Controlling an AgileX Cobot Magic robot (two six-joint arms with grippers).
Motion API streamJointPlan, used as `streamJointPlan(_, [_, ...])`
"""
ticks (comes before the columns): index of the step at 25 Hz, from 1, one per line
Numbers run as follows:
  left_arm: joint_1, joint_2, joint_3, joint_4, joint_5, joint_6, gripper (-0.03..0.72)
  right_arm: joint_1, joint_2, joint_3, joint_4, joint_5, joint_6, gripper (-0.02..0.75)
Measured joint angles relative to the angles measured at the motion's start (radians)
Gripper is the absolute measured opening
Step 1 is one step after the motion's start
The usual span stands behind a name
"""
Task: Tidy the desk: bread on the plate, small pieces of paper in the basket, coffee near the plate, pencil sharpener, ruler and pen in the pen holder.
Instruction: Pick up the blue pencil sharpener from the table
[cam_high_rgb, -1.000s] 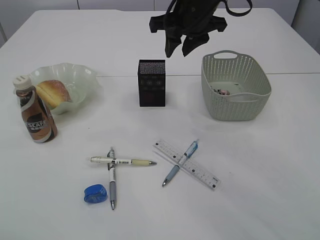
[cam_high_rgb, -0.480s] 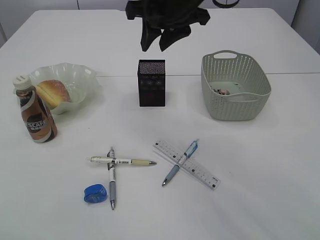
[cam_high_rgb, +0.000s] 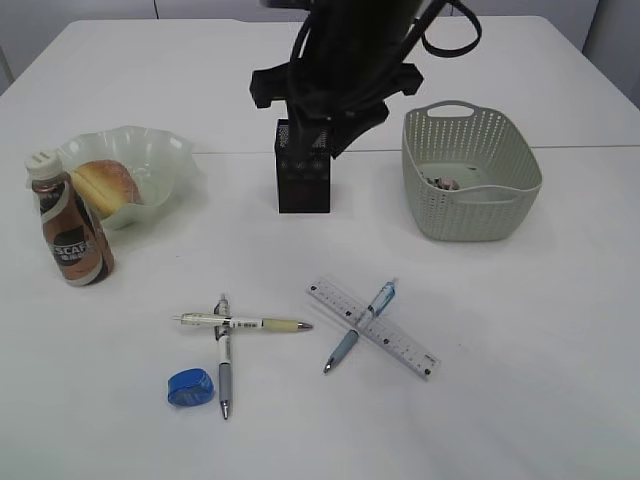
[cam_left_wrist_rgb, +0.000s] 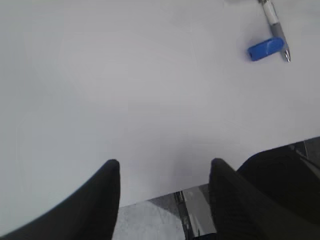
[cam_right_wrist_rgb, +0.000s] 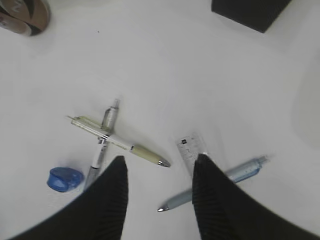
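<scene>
**Ana:** White matte tabletop (cam_high_rgb: 520, 400) runs the whole scene, smooth and bare of texture; nearest lies the small blue plastic pencil sharpener (cam_high_rgb: 189, 387), rounded, just beside the tip of a grey-grip pen (cam_high_rgb: 223, 360) that is crossed by a cream-barrelled pen (cam_high_rgb: 245, 323).

**Ben:** And to the right of those?

**Ana:** A clear flat plastic ruler (cam_high_rgb: 372, 327) with a blue pen (cam_high_rgb: 361, 326) lying across it; all five are on the table, none in the holder yet.

**Ben:** Farther back?

**Ana:** At left the brown coffee bottle with a white cap (cam_high_rgb: 67, 223) stands upright, touching or just in front of the wavy-edged translucent plate (cam_high_rgb: 165, 150), which already holds the golden bread (cam_high_rgb: 105, 185); the black box-shaped pen holder (cam_high_rgb: 303, 170) sits mid-table; the pale green perforated basket (cam_high_rgb: 470, 170) holds scraps of paper (cam_high_rgb: 444, 182).

**Ben:** So which step is this?

**Ana:** I judge the stationery step; the right gripper (cam_right_wrist_rgb: 159, 200) hangs above the pens, jaws spread and empty; the left gripper (cam_left_wrist_rgb: 164, 200) is also spread, holding nothing, over bare table near the edge.

**Ben:** Next move?

**Ana:** Probably the left gripper reaching for the blue pencil sharpener; the crossed pens call for a clean pinch on the upper one; the flat ruler looks hard to lift.
</scene>
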Motion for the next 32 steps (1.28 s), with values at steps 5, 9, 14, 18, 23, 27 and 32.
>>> streamJointPlan(5, [-0.002, 0.101, 0.0, -0.045, -0.002, 0.169, 0.416, 0.0, -0.016, 0.012, -0.059, 0.0, -0.001, 0.317])
streamJointPlan(9, [-0.071, 0.186, 0.0, -0.07, -0.016, 0.307, 0.416, 0.0, -0.018, 0.016, -0.071, 0.0, 0.003, 0.317])
streamJointPlan(14, [-0.25, 0.29, 0.0, -0.056, -0.125, 0.356, 0.416, -0.017, -0.02, 0.053, -0.071, 0.0, 0.003, 0.316])
streamJointPlan(18, [-0.377, 0.376, 0.0, 0.013, -0.229, 0.36, 0.416, -0.074, -0.02, 0.094, -0.071, 0.0, 0.003, 0.316])
streamJointPlan(23, [-0.43, 0.51, 0.0, 0.067, -0.34, 0.362, 0.416, -0.183, -0.02, 0.117, -0.071, -0.002, 0.004, 0.315])
streamJointPlan(27, [-0.434, 0.6, -0.002, 0.079, -0.431, 0.377, 0.416, -0.271, -0.02, 0.117, -0.073, -0.002, 0.004, 0.314])
streamJointPlan(32, [-0.457, 0.687, -0.005, 0.082, -0.495, 0.406, 0.416, -0.367, -0.02, 0.12, -0.073, -0.002, 0.004, 0.314])
